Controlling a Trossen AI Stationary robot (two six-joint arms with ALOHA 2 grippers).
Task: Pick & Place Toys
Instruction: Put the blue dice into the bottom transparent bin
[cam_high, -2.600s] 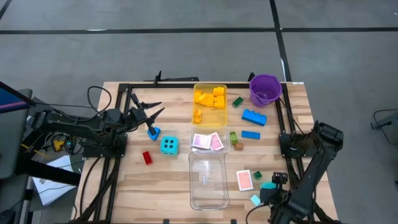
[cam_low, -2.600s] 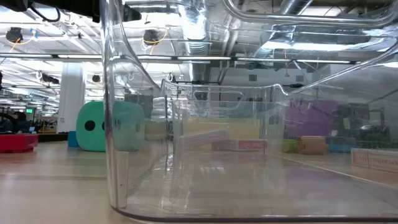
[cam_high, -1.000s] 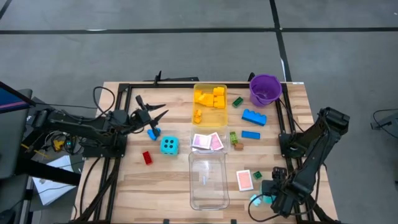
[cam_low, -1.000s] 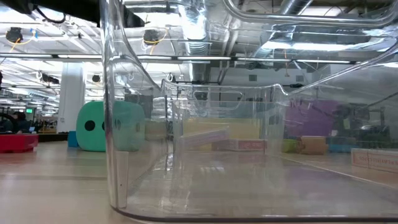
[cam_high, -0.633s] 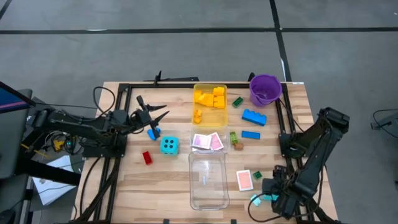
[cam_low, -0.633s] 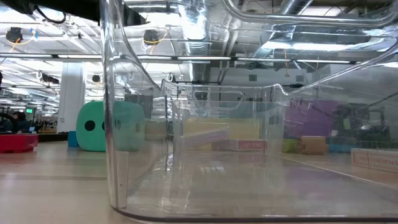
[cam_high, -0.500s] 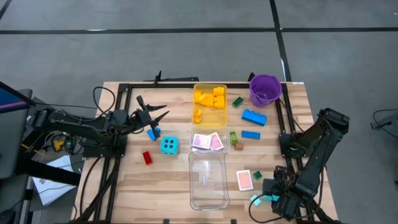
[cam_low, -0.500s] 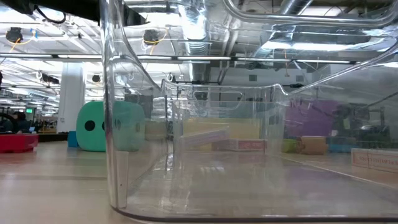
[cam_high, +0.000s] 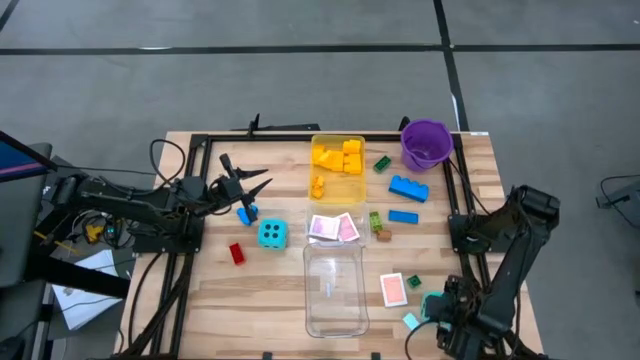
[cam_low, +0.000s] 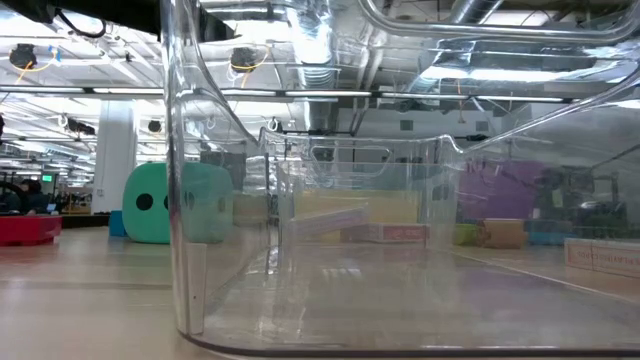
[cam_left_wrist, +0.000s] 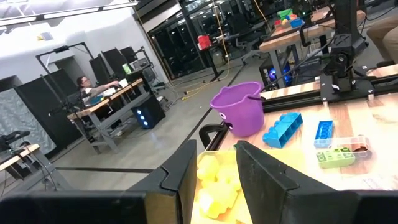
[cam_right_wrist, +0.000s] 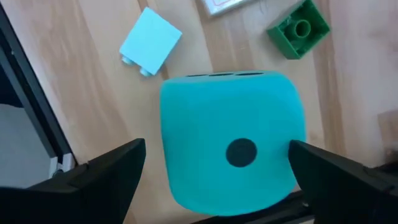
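Note:
A cyan black-dotted die (cam_right_wrist: 233, 143) sits on the table near its front right corner and also shows in the high view (cam_high: 432, 302). My right gripper (cam_right_wrist: 217, 144) points down over it, open, one finger on each side of the die. A pale blue brick (cam_right_wrist: 150, 41) and a green brick (cam_right_wrist: 298, 28) lie close by. My left gripper (cam_high: 245, 180) hovers at the table's left, open and empty, just beyond a blue brick (cam_high: 245, 213). A second cyan die (cam_high: 271, 234) and a red brick (cam_high: 237, 253) lie nearer the front. My right gripper has its fingers (cam_right_wrist: 118, 180) beside the die's two opposite sides, coming from above and pointing down. The die rests on the table with its one-dot face (cam_right_wrist: 241, 152) up. I cannot tell whether the fingers touch it.
A clear tray (cam_high: 335, 290) stands at the front middle, with pink-backed cards (cam_high: 333, 228) beyond it and one card (cam_high: 393, 289) to its right. A yellow tray (cam_high: 338, 165) of yellow bricks, a purple bucket (cam_high: 426, 143) and blue bricks (cam_high: 408, 187) are at the back.
My right arm has shifted a little toward the table's near edge, and the cyan die, then partly covered by the gripper in the high view, now shows more beside it. The die stays in its place.

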